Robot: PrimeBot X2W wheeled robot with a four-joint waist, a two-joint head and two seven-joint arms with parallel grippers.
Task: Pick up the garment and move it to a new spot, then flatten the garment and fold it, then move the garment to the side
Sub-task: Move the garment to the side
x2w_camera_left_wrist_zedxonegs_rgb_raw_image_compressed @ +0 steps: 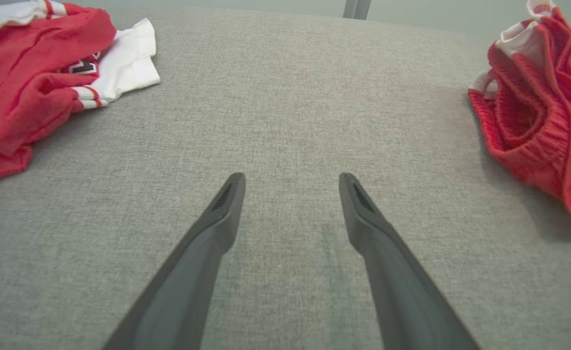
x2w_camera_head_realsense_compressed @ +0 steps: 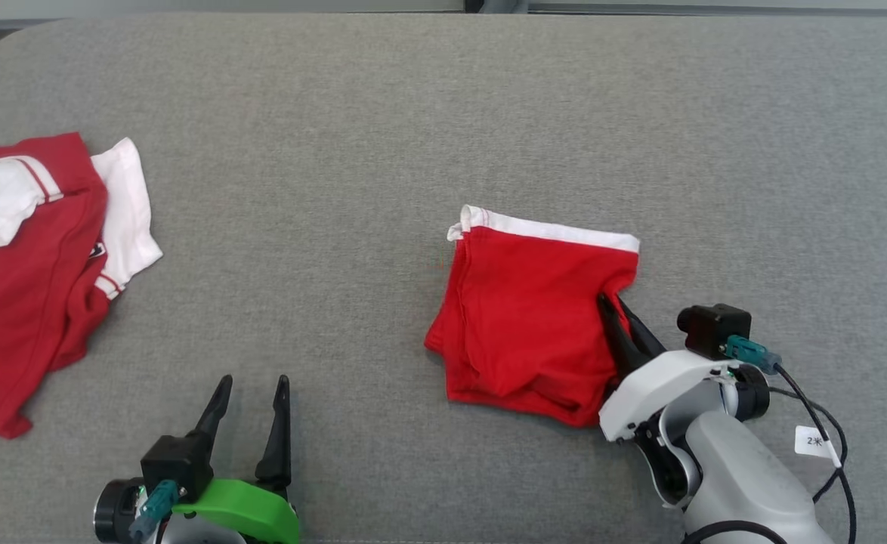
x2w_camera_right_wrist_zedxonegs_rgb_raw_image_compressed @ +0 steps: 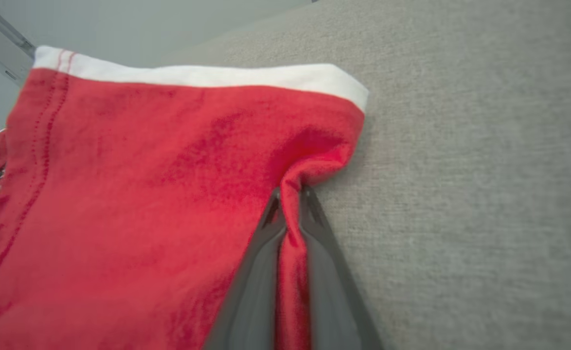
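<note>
We find the folded red garment (x2w_camera_head_realsense_compressed: 523,325) lying near the middle of the grey fabric-covered desk (x2w_camera_head_realsense_compressed: 413,113), its white band along the far edge, and the right end effector (x2w_camera_head_realsense_compressed: 611,302) meets it at its right-hand edge, just below the corner where the white band ends. In the right wrist view the garment (x2w_camera_right_wrist_zedxonegs_rgb_raw_image_compressed: 144,170) spreads to the left of the fingers, while bare grey fabric lies to their right. There the right end effector (x2w_camera_right_wrist_zedxonegs_rgb_raw_image_compressed: 290,192) is pressed together on a raised ridge of red cloth: we see the fold pinched between the two dark fingers, the cloth puckering just above their tips. The right arm comes in from the lower right of the head view, its pale forearm rising to a white wrist housing, with the fingers slanting up and to the left onto the cloth. The left end effector (x2w_camera_head_realsense_compressed: 254,381) sits at the lower left, well apart from the garment, fingers pointing away from the robot. In its own wrist view the left end effector (x2w_camera_left_wrist_zedxonegs_rgb_raw_image_compressed: 291,177) stands spread wide over bare desk, holding nothing, with the garment (x2w_camera_left_wrist_zedxonegs_rgb_raw_image_compressed: 533,121) off at the right edge. A red and white jersey (x2w_camera_head_realsense_compressed: 28,279) lies rumpled at the desk's left side.
</note>
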